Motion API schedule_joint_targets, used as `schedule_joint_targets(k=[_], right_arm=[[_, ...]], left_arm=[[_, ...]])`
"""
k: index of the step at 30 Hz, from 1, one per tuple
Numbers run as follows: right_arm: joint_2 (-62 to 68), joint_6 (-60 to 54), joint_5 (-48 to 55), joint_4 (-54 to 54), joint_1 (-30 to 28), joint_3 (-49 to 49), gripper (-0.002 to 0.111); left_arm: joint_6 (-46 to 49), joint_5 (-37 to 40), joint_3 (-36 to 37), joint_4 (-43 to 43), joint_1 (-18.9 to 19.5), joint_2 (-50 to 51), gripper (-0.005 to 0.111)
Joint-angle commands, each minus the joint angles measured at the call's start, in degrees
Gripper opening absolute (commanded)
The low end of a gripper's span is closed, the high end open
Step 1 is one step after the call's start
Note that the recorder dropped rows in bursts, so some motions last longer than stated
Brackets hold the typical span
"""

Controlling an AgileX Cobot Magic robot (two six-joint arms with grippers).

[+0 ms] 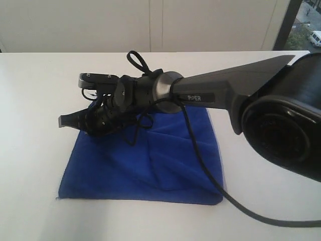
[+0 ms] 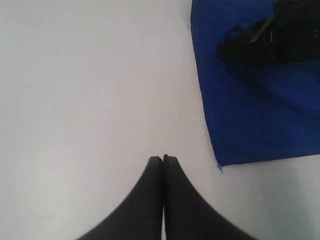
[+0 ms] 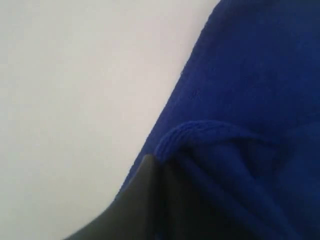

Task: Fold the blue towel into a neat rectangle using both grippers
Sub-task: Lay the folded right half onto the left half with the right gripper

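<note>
Exterior view: the blue towel (image 1: 165, 165) lies on the white table (image 1: 40, 75) in the lower centre of the frame, creased, with one layer lying over another. The right arm (image 1: 215, 90) enters from the right edge and reaches across the towel's upper edge to the left. The right gripper (image 1: 64, 120) sits at the towel's upper-left corner, with its tip past the cloth edge. A black cable (image 1: 241, 208) trails from the arm over the towel to the lower right.

Left wrist view: the left gripper (image 2: 163, 159) is fully closed, holds nothing and is over bare table. The towel (image 2: 250, 115) lies apart from it.

Right wrist view: the right gripper's jaws are pressed together. The tip touches the towel's stitched hem (image 3: 200, 131), which curls up there. Whether cloth is pinched between the jaws cannot be determined.
</note>
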Motion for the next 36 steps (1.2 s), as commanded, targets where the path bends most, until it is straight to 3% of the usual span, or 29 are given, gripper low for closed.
schedule_joint_targets(k=[1, 4, 11, 17, 24, 30, 33, 36], right_arm=[[0.2, -0.5, -3.2, 0.5, 0.6, -0.3, 0.000], [0.4, -0.5, -3.3, 0.5, 0.6, -0.3, 0.008], [0.4, -0.5, -4.8, 0.5, 0.6, -0.3, 0.043], [-0.2, -0.5, -4.0, 0.5, 0.6, -0.3, 0.055], [-3.1, -0.5, -3.2, -0.3, 0.0, -0.3, 0.057], [-6.0, -0.6, 4.9, -2.7, -3.3, -0.3, 0.057], [-8.2, -0.6, 10.2, -7.3, -5.0, -0.2, 0.050], [-10.4, -0.6, 14.7, -11.1, -6.4, -0.2, 0.035]], left_arm=[[-0.3, 0.5, 0.2, -0.5, 0.0, -0.4, 0.000], [-0.3, 0.5, 0.2, -0.5, 0.0, -0.4, 0.000], [-0.3, 0.5, 0.2, -0.5, 0.0, -0.4, 0.000], [-0.3, 0.5, 0.2, -0.5, 0.0, -0.4, 0.000], [-0.3, 0.5, 0.2, -0.5, 0.0, -0.4, 0.000], [-0.3, 0.5, 0.2, -0.5, 0.0, -0.4, 0.000], [-0.3, 0.5, 0.2, -0.5, 0.0, -0.4, 0.000], [-0.3, 0.5, 0.2, -0.5, 0.0, -0.4, 0.000]])
